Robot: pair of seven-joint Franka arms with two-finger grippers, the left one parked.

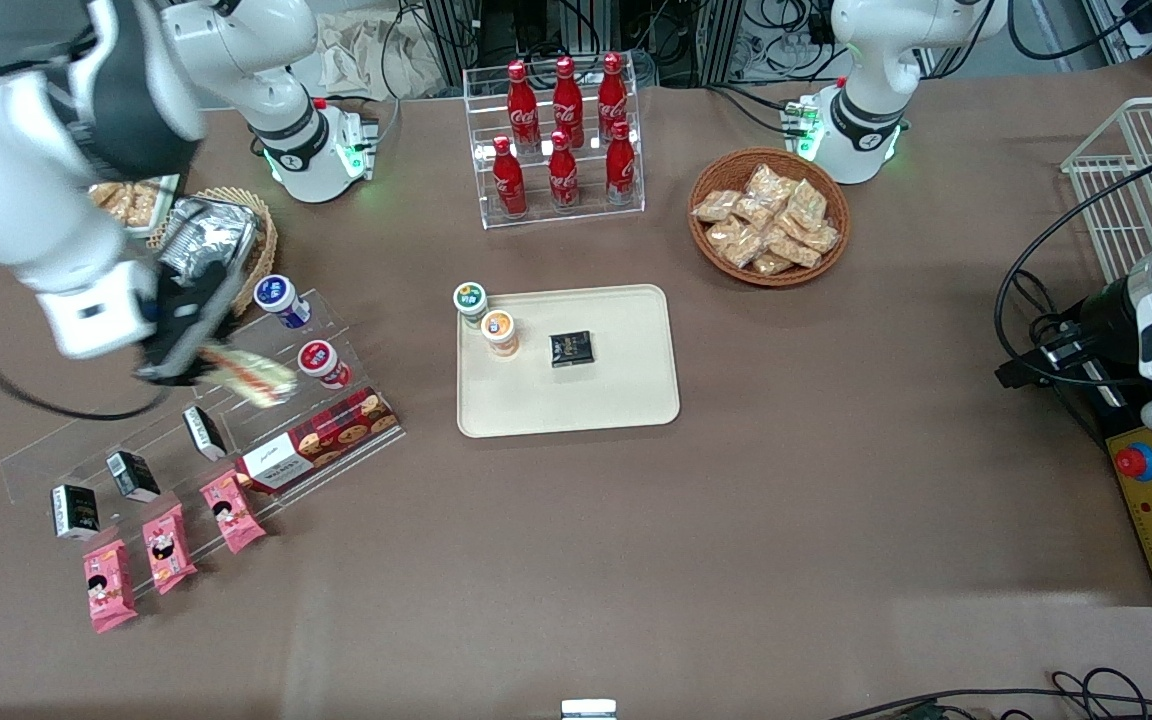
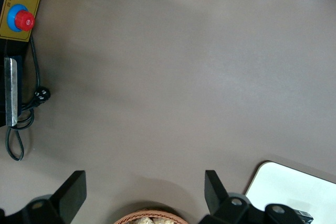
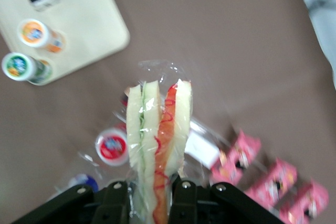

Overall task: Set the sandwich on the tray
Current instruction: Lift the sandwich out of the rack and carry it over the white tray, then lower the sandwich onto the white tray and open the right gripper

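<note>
My right gripper (image 1: 198, 362) is shut on the wrapped sandwich (image 1: 254, 375) and holds it in the air above the clear acrylic shelf (image 1: 86, 440) at the working arm's end of the table. In the right wrist view the sandwich (image 3: 156, 145), pale bread with green and orange-red filling, is pinched between the two black fingers (image 3: 181, 198). The cream tray (image 1: 626, 390) lies flat at the table's middle and also shows in the right wrist view (image 3: 89, 30). On it stand an orange-lidded cup (image 1: 500, 331) and a small black packet (image 1: 571, 348); a green-lidded cup (image 1: 471, 300) stands at its corner.
Under the gripper are yogurt cups (image 1: 321, 362), a red biscuit box (image 1: 321, 440), small black boxes and pink snack packs (image 1: 164, 545). A foil container in a basket (image 1: 211, 240) is close by the arm. A cola rack (image 1: 561, 140) and a basket of snack packets (image 1: 768, 218) stand farther back.
</note>
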